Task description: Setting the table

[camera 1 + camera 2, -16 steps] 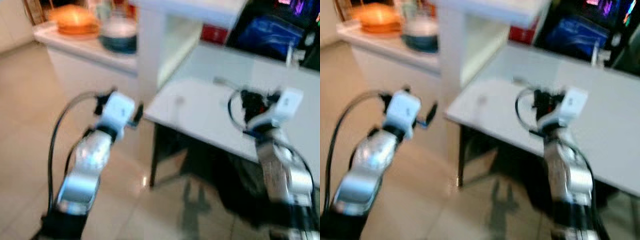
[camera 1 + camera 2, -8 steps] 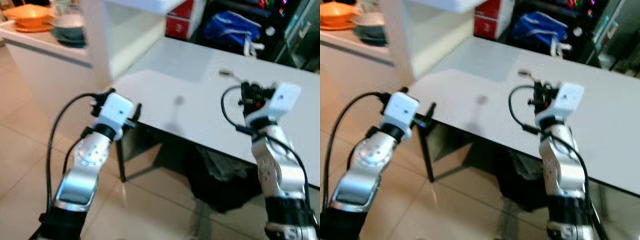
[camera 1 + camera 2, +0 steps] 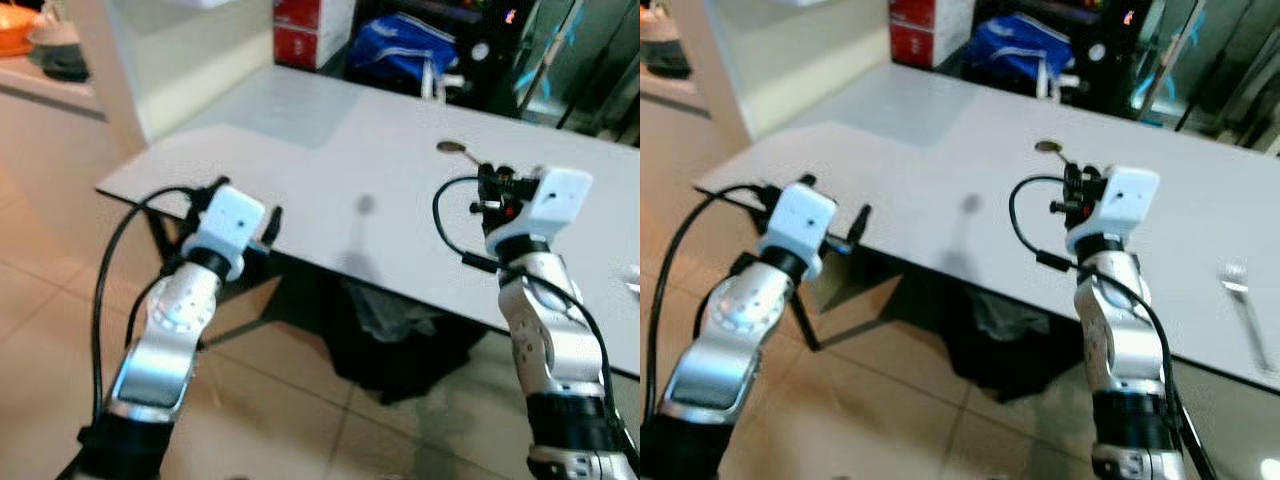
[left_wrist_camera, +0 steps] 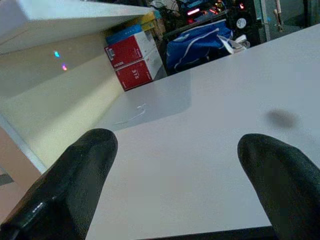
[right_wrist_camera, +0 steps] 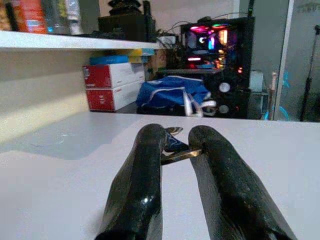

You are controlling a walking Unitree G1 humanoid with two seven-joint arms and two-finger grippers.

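Note:
A white table (image 3: 330,170) stands before me. My right gripper (image 5: 175,150) is held over its middle, shut on the handle of a metal spoon (image 5: 176,153). The spoon's bowl (image 3: 450,148) sticks out ahead of the fingers, well above the tabletop. My left gripper (image 4: 177,150) hovers open at the table's near left edge with nothing between its fingers (image 4: 85,170). A fork (image 3: 1237,276) lies on the table at the far right.
Red boxes (image 4: 131,62) and a blue bag (image 3: 410,55) sit beyond the table's far side. A white shelf unit (image 3: 170,50) stands at the left. A dark bag (image 3: 390,330) lies under the table. Tiled floor (image 3: 40,250) spreads to the left.
The whole view has swung rightwards, so the table now spreads across it and the fork has come into sight. Both arms keep the same pose; the spoon stays held.

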